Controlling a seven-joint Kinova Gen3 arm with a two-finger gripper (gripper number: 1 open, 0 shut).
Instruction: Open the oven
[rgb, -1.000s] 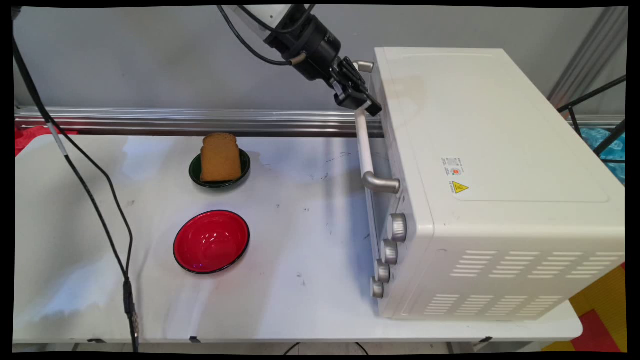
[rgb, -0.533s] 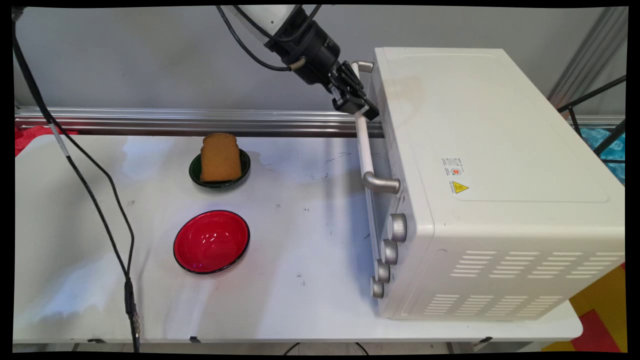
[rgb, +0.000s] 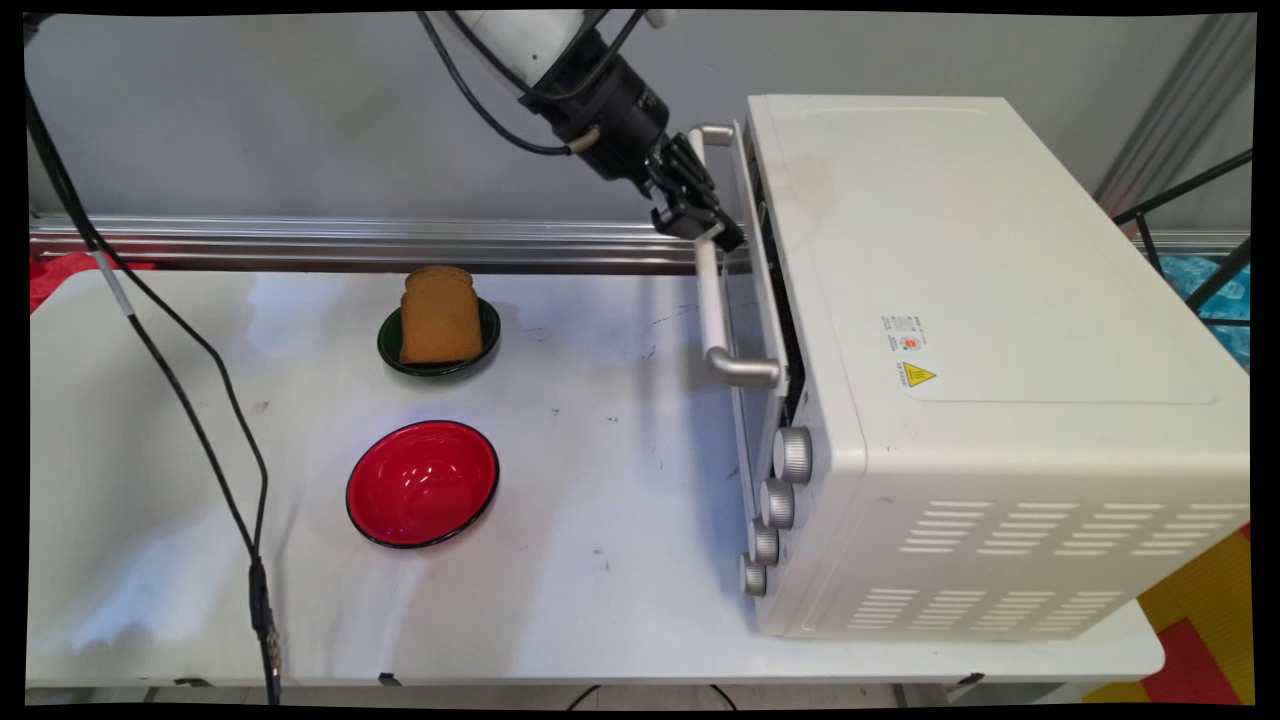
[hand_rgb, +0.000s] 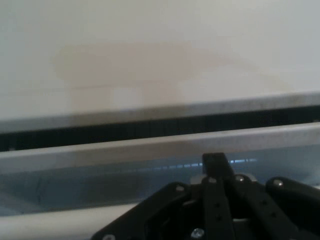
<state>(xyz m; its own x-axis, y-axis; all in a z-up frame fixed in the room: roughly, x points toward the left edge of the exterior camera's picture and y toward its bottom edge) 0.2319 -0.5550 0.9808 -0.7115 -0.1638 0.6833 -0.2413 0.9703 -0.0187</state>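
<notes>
A white toaster oven stands on the right of the table, its front facing left. My gripper is shut on the oven door handle, at the bar's far end. The door is tilted a little away from the oven body, with a dark gap showing along its top edge. In the hand view the oven's white top, the dark gap and the door's upper rim lie just beyond my gripper's black linkage.
A slice of brown toast leans in a small dark green bowl left of the oven. A red bowl sits nearer the front. Several silver knobs line the oven's front. A black cable hangs down at the left.
My gripper has moved left with the handle, and the oven door has swung from closed to slightly ajar at its top.
</notes>
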